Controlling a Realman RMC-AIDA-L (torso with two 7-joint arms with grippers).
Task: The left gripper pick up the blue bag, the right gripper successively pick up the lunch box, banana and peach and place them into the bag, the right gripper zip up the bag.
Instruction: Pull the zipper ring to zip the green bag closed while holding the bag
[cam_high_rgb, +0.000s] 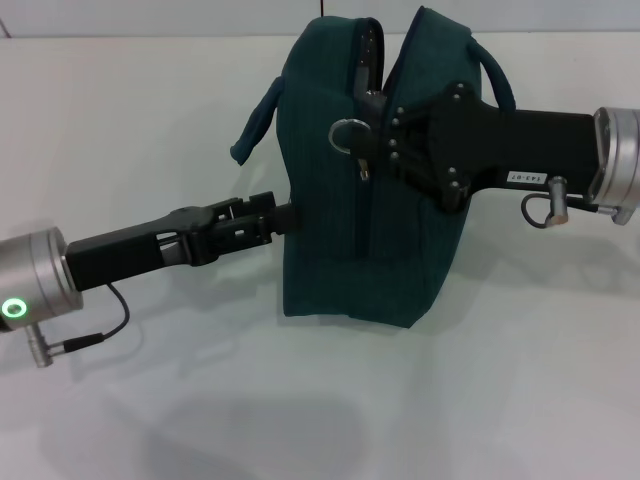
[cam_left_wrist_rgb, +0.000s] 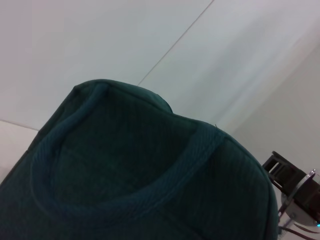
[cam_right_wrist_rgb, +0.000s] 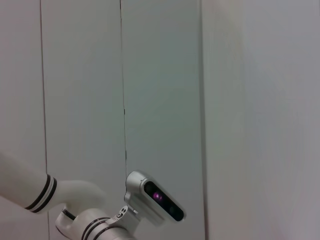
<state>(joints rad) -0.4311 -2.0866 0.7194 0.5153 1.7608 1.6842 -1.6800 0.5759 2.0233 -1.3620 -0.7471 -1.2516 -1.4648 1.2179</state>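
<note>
Here, in the head view, the blue bag (cam_high_rgb: 330, 200) stands upright on the white table (cam_high_rgb: 150, 130), near the middle of the scene. It is a dark teal fabric bag with a boxy body and two loop handles, one drooping toward the robot's left and one arching over the top toward the right. The zipper runs down the side facing the camera; its upper stretch gapes open, showing a dark slit. A metal ring zipper pull (cam_high_rgb: 350, 133) hangs partway down that zipper line.

The left gripper (cam_high_rgb: 285, 216) reaches in from the lower left, its black fingers pressed against the bag's left side, closed on the fabric there. The right gripper (cam_high_rgb: 375, 140) comes in from the right, lying across the upper face of the bag, its fingertips right at the ring pull. Whether those fingers are pinched on the ring or merely touching it cannot be told.

In the left wrist view, the bag (cam_left_wrist_rgb: 140, 185) fills the lower part of the picture, very close. One loop handle (cam_left_wrist_rgb: 125, 200) lies flat against the ribbed fabric in a wide curve. Part of the other arm shows at the edge beyond the bag.

The right wrist view shows only pale wall panels and part of the robot's white head camera (cam_right_wrist_rgb: 155, 197); neither bag nor gripper appears.
</note>
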